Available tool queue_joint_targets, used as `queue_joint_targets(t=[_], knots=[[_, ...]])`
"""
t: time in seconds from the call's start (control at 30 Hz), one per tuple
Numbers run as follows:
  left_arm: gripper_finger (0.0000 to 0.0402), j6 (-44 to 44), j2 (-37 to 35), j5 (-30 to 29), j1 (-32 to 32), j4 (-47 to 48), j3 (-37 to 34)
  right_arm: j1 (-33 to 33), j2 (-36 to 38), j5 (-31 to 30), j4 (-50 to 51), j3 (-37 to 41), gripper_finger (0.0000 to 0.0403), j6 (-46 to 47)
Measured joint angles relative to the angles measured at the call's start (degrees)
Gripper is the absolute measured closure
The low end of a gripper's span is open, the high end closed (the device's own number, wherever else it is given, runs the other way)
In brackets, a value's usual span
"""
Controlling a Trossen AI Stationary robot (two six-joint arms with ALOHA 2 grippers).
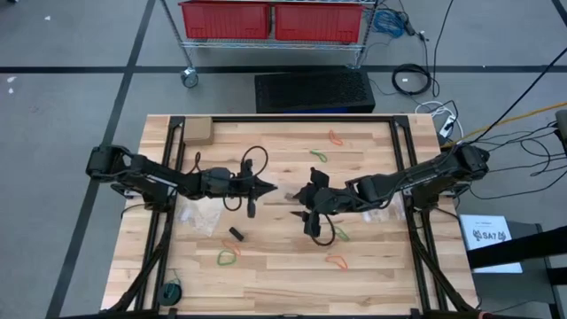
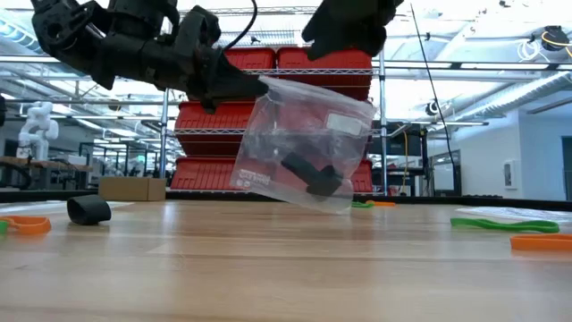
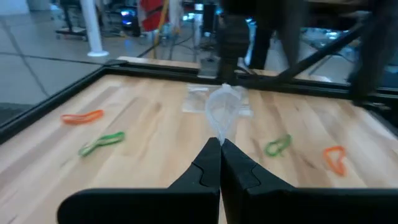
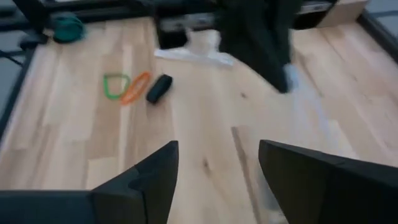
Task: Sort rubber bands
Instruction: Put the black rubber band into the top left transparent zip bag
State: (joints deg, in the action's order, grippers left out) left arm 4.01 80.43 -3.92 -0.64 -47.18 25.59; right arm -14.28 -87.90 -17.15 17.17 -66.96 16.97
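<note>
Meanwhile, a clear bag hangs from the left gripper at mid-table

Both arms meet near the middle of the wooden table (image 1: pixel 266 275). The left gripper (image 1: pixel 266 187) has its fingers pressed together on the top edge of a clear zip bag (image 2: pixel 304 143), which hangs lifted off the wood and tilted in the low view, with dark shapes showing through the plastic. From the left wrist camera the pinched plastic rises just past the closed fingertips (image 3: pixel 219 152).

The right gripper (image 1: pixel 301 213) sits just across from the left one, its jaws spread apart with nothing between them; the right wrist view shows bare wood in the gap between its two fingers (image 4: pixel 155 174).

The rubber bands lie loose around the tools. Just behind and below the left gripper rests a black band (image 1: pixel 236 234), with a green band (image 1: pixel 227 259) and an orange band (image 1: pixel 233 249) touching each other a little farther on. Beside the right gripper's near side lie another green band (image 1: pixel 342 234) and an orange-red band (image 1: pixel 336 260). Beyond both grippers, toward the far edge, sit a green band (image 1: pixel 319 156) and an orange-red band (image 1: pixel 336 137).

More flat clear bags (image 1: pixel 197 218) lie under the left arm. A small cardboard box (image 1: pixel 196 131) sits at the far corner on the left arm's side
</note>
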Motion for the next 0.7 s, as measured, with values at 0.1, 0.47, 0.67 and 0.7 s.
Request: queue_joint_targets(t=[0.1, 0.47, 0.67, 0.7], knots=[[0.0401, 0.0, -1.2, 0.0, -2.1, 0.3, -1.7, 0.0, 0.0, 1.0, -3.5, 1.2, 0.0194, -0.1], [0.0401, 0.2, -13.3, -0.1, -6.2, 0.2, -9.9, 0.8, -6.5, 4.3, -23.8, 7.1, 0.0195, 1.0], [0.0401, 0.2, -16.9, 0.0, -6.1, 1.7, -12.5, 1.2, -18.1, 5.6, -26.0, -0.2, 0.0195, 0.6], [0.0401, 0.2, -16.9, 0.0, -6.1, 1.6, -12.7, 1.3, -20.1, 5.3, -26.0, -2.0, 0.0195, 0.6]])
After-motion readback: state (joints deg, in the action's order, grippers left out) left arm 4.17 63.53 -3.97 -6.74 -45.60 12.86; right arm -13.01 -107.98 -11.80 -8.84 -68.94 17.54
